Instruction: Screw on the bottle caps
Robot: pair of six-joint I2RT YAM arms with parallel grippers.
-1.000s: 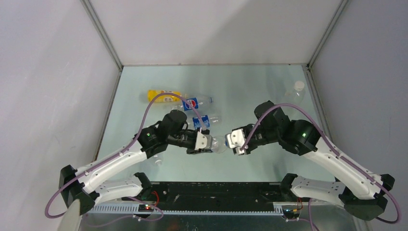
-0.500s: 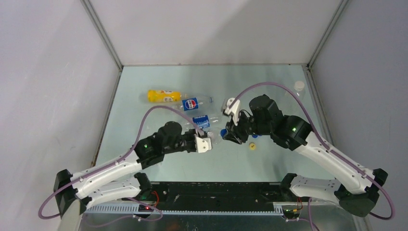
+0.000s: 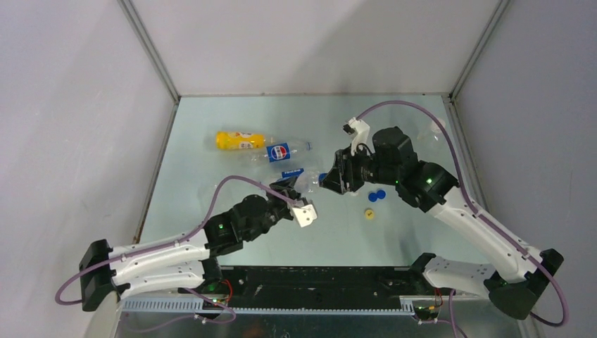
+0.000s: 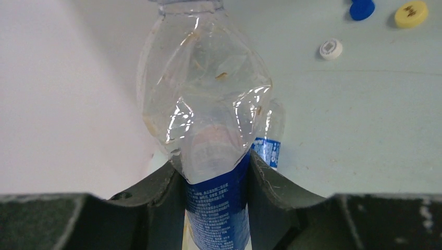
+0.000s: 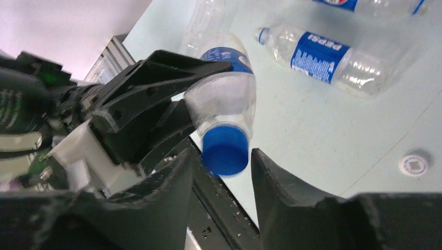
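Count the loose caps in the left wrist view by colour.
blue cap: 1
yellow cap: 1
white cap: 1
Total: 3

left hand (image 4: 216, 182): clamped, arm stretched toward centre | right hand (image 5: 221, 172): parted, arm bent inward, facing left hand

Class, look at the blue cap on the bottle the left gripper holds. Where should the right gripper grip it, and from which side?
Grip the blue cap across its round side wall, coming in along the bottle's axis from the neck end; the right gripper's fingers already straddle it there.
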